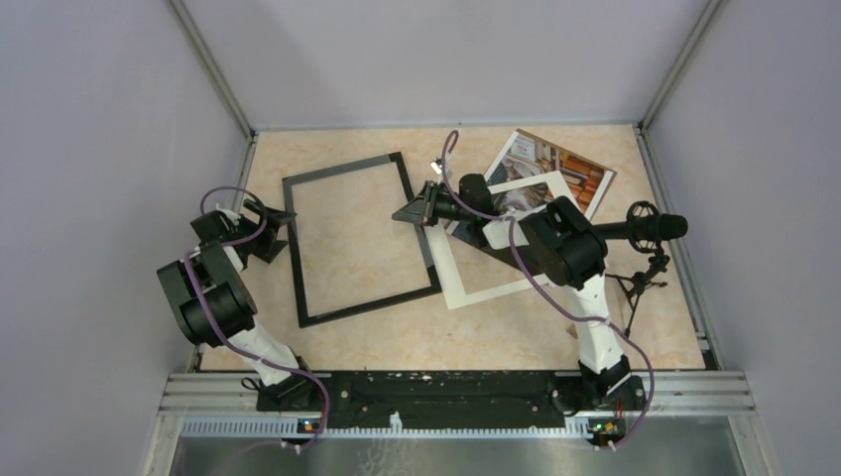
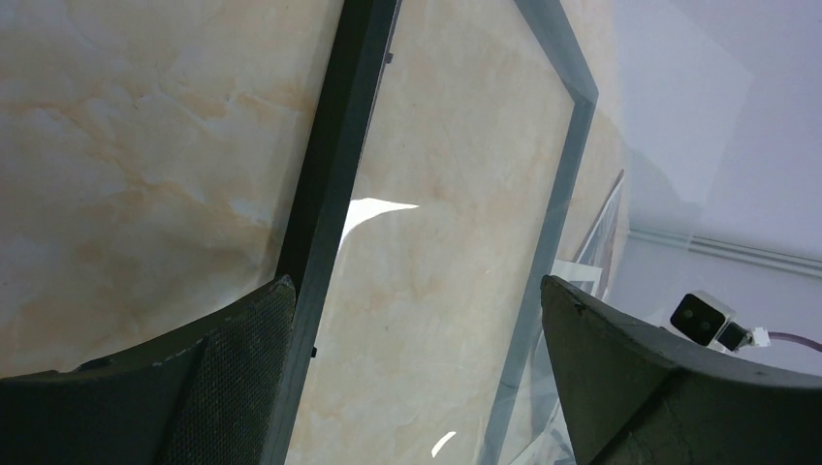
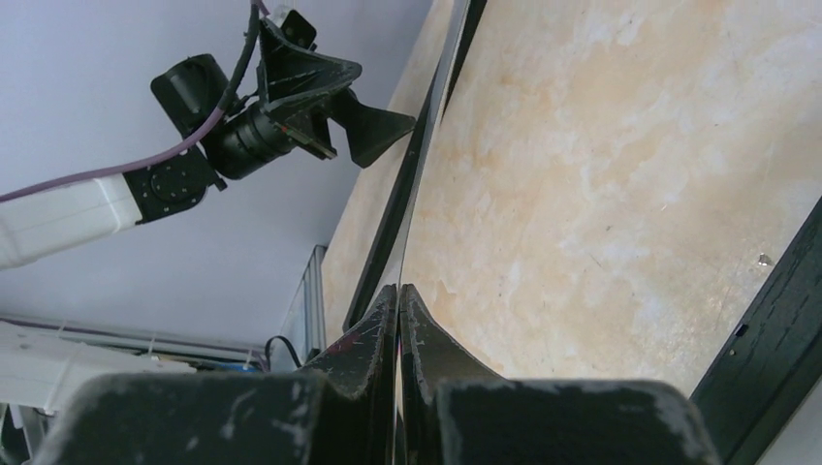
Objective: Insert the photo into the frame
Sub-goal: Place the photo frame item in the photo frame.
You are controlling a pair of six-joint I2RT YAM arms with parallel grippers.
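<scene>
The photo (image 1: 560,164) looks like a light, floppy print, far right on the worktop (image 1: 397,342), half under the white mat (image 1: 476,288), so I'd grab a free corner. The frame (image 1: 294,248) lies flat centre-left. The right gripper (image 1: 405,212) is pressed together at its rim; the left gripper (image 1: 278,230) is spread and empty.

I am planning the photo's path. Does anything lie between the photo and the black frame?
Yes. The white cardboard mat lies between the colourful printed photo and the thin black rectangular frame, covering the photo's near part. The right arm stretches above the mat, its shut claw at the frame's right edge.
</scene>
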